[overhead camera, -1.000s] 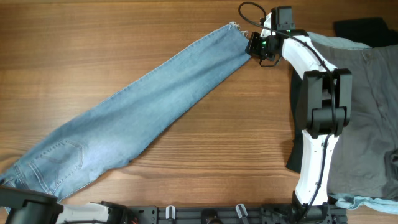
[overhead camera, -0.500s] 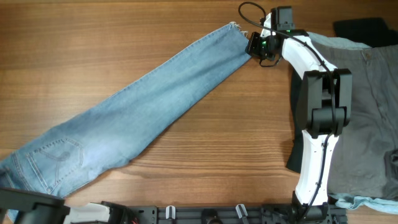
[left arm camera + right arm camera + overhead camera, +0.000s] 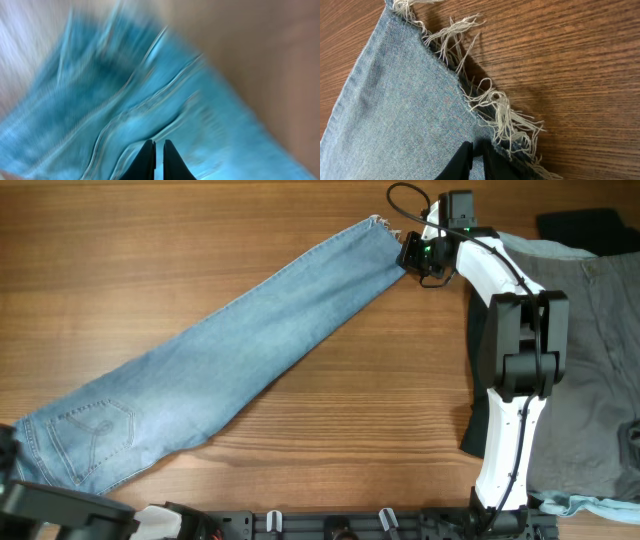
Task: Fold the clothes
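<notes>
Long light-blue jeans (image 3: 230,370) lie flat on a diagonal across the wooden table, the back pocket (image 3: 95,428) at lower left and the frayed hem (image 3: 378,225) at upper right. My right gripper (image 3: 412,258) sits at that hem. In the right wrist view its fingers (image 3: 476,150) are shut on the denim (image 3: 395,110) beside the fringe (image 3: 495,110). Only part of my left arm (image 3: 50,515) shows overhead, by the waist end. The left wrist view is blurred. My left gripper (image 3: 158,150) is shut over denim (image 3: 150,90), and I cannot tell if cloth is pinched.
Grey-khaki trousers (image 3: 600,380) lie spread at the right, over a pale blue garment (image 3: 540,250). A black garment (image 3: 585,228) sits at the far right corner. The white right arm (image 3: 510,380) stretches along the right side. A rail (image 3: 330,522) runs along the near edge.
The left gripper has gone from open to shut. The jeans' waist end has shifted a little to the right and lies flatter. The right arm has barely moved.
</notes>
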